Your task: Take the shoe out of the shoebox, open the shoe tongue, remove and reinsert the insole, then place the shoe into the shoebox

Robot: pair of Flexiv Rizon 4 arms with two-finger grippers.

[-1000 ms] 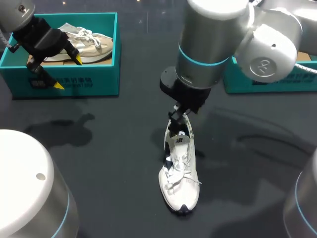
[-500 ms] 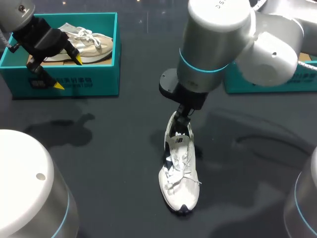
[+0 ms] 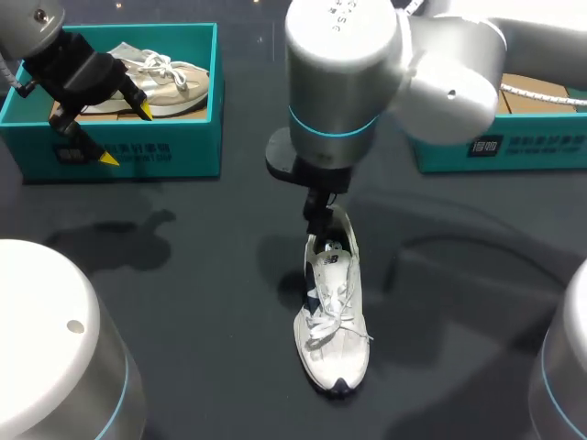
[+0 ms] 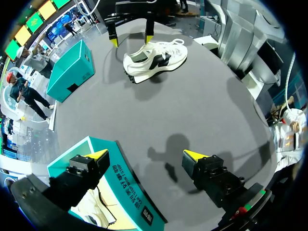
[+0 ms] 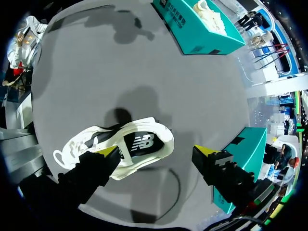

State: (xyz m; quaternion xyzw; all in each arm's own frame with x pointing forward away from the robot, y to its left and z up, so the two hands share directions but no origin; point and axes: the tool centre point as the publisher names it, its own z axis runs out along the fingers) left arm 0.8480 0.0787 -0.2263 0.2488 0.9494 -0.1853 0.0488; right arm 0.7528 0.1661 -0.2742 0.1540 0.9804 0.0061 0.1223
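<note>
While the right fingers [image 5: 107, 153] gape, the shoe [image 5: 139, 142] lies beneath.

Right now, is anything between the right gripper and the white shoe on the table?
Nothing visible does. The right gripper is open and right at the white shoe, whose heel end shows between its fingers.
</note>
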